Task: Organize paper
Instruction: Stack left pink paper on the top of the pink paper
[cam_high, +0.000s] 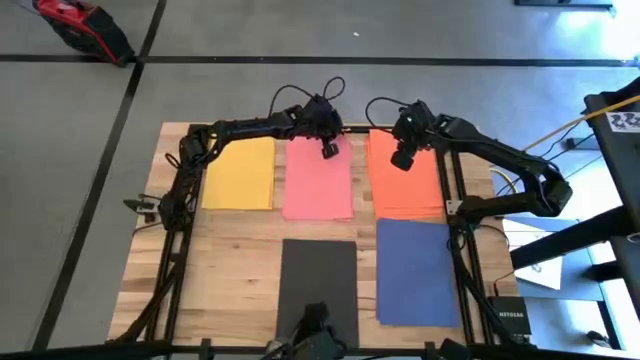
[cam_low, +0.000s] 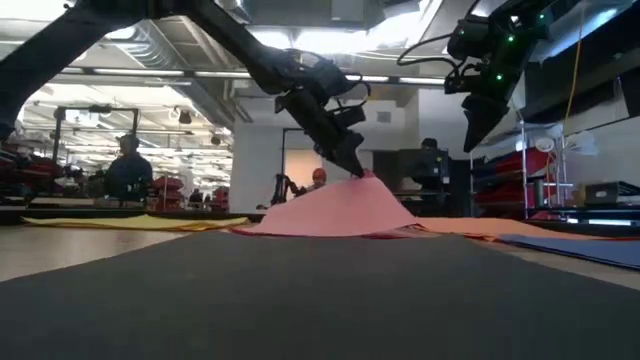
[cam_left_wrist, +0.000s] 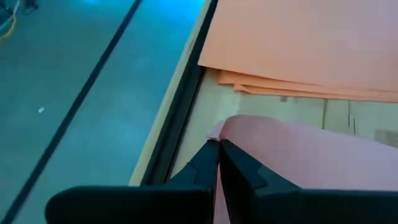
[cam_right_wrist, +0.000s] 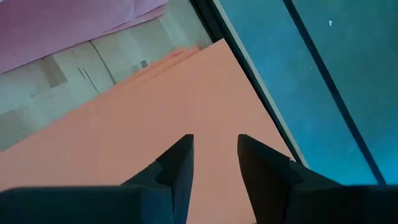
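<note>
Across the table (cam_high: 240, 270), sheets lie mostly sorted; left hand (cam_high: 328, 150) pinches the pink sheet (cam_high: 316, 185); right hand (cam_high: 403, 158), fingers apart, hovers over the orange stack (cam_high: 405, 190).

Relative to the pink paper sheet (cam_high: 317, 180) on the wooden counter (cam_high: 240, 260): yellow paper sheet (cam_high: 240, 173) left, orange paper stack (cam_high: 405, 180) right, black paper sheet (cam_high: 318, 275) in front, dark blue paper sheet (cam_high: 416, 270) front-right.

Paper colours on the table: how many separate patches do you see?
5: yellow paper far left, pink paper middle, pinched by the left gripper, orange paper far right, black paper and blue paper near. Stacked sheets may hide more.
</note>
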